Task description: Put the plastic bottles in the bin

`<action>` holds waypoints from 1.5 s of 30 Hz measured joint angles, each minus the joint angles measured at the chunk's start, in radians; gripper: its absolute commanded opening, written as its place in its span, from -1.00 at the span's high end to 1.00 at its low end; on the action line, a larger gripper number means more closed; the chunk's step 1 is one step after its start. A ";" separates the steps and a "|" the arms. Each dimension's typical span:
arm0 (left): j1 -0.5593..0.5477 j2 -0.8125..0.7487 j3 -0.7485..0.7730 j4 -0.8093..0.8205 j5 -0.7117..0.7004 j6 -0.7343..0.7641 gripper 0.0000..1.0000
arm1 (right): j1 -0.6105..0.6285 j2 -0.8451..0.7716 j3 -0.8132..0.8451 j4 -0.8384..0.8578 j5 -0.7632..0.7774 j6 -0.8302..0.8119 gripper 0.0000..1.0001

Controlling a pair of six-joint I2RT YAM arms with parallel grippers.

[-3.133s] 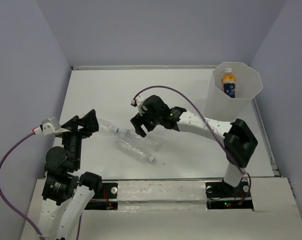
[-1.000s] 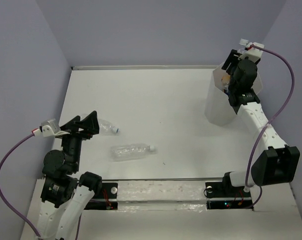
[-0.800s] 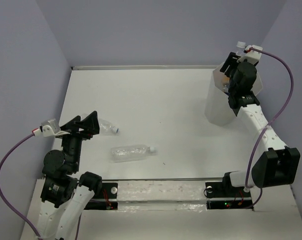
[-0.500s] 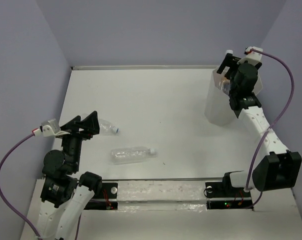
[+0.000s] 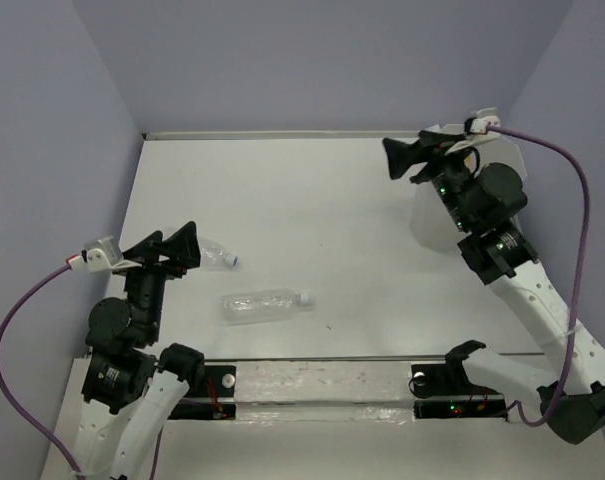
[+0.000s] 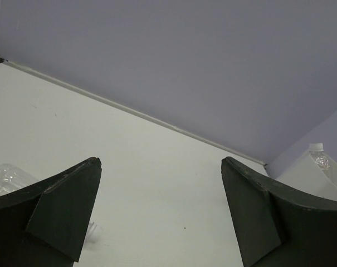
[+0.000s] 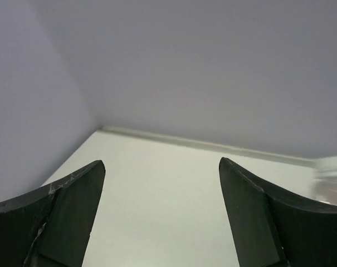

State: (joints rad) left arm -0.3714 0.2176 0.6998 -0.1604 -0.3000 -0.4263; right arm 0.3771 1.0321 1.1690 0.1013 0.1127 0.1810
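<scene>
Table [image 5: 312, 190]: white, walled on three sides. Bin [image 5: 429, 215] stood at 2 o'clock on it, tall and opaque, partly hidden by the right arm; in the left wrist view the bin [image 6: 324, 181] showed a binned bottle [image 6: 316, 148] with its cap poking above the rim.

Right claw [image 5: 400, 160] hung high at the bin's 10 o'clock side, jaws spread wide, nothing between them; the wrist view confirmed the right claw [image 7: 160, 164] was empty. Left claw [image 5: 182, 248] sat at 8 o'clock on the table, also wide open and empty [image 6: 160, 161].

Two bottles lay loose. Near bottle [image 5: 265, 304] was on its side at 7 o'clock, clear and crinkled, white cap pointing to 3 o'clock. Far bottle [image 5: 214, 254] lay just beside the left claw, at its 3 o'clock, partly hidden by it.

Judged handling: both looked empty, so light; thin walls likely to dent under squeeze and spring back; round bodies apt to roll if nudged. Best hold probably across the body at mid-length, jaws crosswise to the long axis, closing gently; the neck near the cap is stiffer but narrow and easy to miss
</scene>
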 measured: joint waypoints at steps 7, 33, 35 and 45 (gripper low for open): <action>0.000 0.019 0.000 0.000 -0.011 0.007 -0.98 | 0.421 0.194 -0.032 -0.110 -0.174 -0.102 -0.97; 0.000 -0.011 0.013 -0.008 -0.075 0.036 -0.98 | 0.857 1.145 0.425 -0.395 -0.241 -0.398 -0.51; 0.000 -0.018 0.013 -0.009 -0.076 0.037 -0.98 | 0.857 1.143 0.429 -0.388 -0.222 -0.397 -0.04; -0.006 -0.057 0.013 -0.008 -0.079 0.044 -0.98 | 0.837 0.824 0.164 -0.266 -0.021 -0.365 0.13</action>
State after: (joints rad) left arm -0.3771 0.1608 0.7128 -0.1688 -0.3794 -0.3824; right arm 1.2144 1.8565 1.3334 -0.1650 0.0914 -0.1837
